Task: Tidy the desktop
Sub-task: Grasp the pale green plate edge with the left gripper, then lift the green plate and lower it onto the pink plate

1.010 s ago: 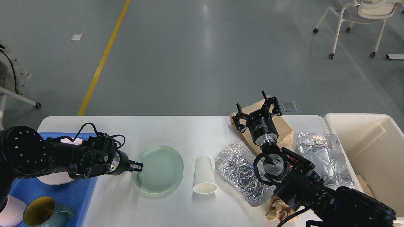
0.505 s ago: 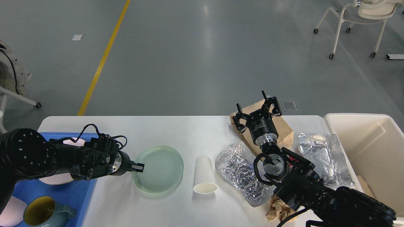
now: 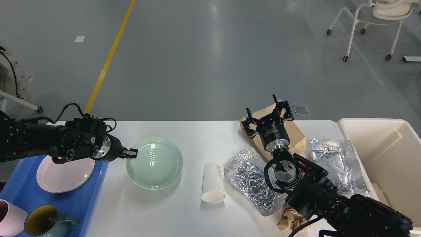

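The white desktop [image 3: 204,138] spans the view. My left gripper [image 3: 131,152] is shut on the left rim of a pale green plate [image 3: 154,163] and holds it tilted, lifted off the desktop. My right gripper [image 3: 269,116] is open and empty above a brown paper bag [image 3: 294,135] at the far right of the desktop. A white paper cup [image 3: 212,182] lies on its side at the middle. Two crumpled foil wraps [image 3: 250,177] [image 3: 338,161] lie either side of my right arm.
A blue tray [image 3: 65,200] at the left holds a pink plate [image 3: 62,176], a teal mug [image 3: 46,223] and a pink cup [image 3: 10,222]. A cream bin [image 3: 388,158] stands at the right. Crumpled brown paper [image 3: 291,219] lies near the front edge.
My left gripper has risen and pulled left toward the blue tray, carrying the green plate up off the desktop with it. The right arm has not moved.
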`<state>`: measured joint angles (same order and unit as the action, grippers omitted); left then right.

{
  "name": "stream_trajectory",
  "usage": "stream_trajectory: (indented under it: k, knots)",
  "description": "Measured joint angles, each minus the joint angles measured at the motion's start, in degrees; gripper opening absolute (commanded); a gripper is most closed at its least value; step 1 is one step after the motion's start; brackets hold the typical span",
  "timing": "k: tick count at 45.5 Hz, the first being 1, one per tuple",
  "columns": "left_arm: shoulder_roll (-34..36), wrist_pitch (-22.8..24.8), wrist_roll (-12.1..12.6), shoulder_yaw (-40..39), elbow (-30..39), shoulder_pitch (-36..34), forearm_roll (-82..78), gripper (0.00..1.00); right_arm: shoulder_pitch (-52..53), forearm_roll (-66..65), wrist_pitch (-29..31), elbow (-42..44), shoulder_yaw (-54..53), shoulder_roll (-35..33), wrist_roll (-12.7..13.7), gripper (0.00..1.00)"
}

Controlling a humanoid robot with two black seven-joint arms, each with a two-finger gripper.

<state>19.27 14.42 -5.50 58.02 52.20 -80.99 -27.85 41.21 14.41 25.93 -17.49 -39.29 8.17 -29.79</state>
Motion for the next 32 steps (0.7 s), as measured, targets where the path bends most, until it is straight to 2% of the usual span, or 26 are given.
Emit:
stream_trajectory:
  k: [7, 12, 27, 32]
  knots:
    - [7.32, 2.18, -0.18, 0.47, 9.87, -11.32, -0.17, 0.02, 0.01, 0.0, 0.0, 0.0, 0.0, 0.0, 0.0, 1.0]
    - [13.31, 6.22, -0.22, 0.72, 14.34, -19.74, -0.34, 0.02, -0.05, 0.0, 0.0, 0.0, 0.0, 0.0, 0.0, 1.0]
    - [32.14, 25.21, -0.99, -0.24, 15.03, -40.02, -6.98, 0.03, -0.08, 0.0, 0.0, 0.0, 0.0, 0.0, 0.0, 1.0]
    - [36.58, 27.02, -1.22, -0.29, 14.44, -41.42, -11.15, 0.03, -0.08, 0.0, 0.0, 0.0, 0.0, 0.0, 0.0, 1.0]
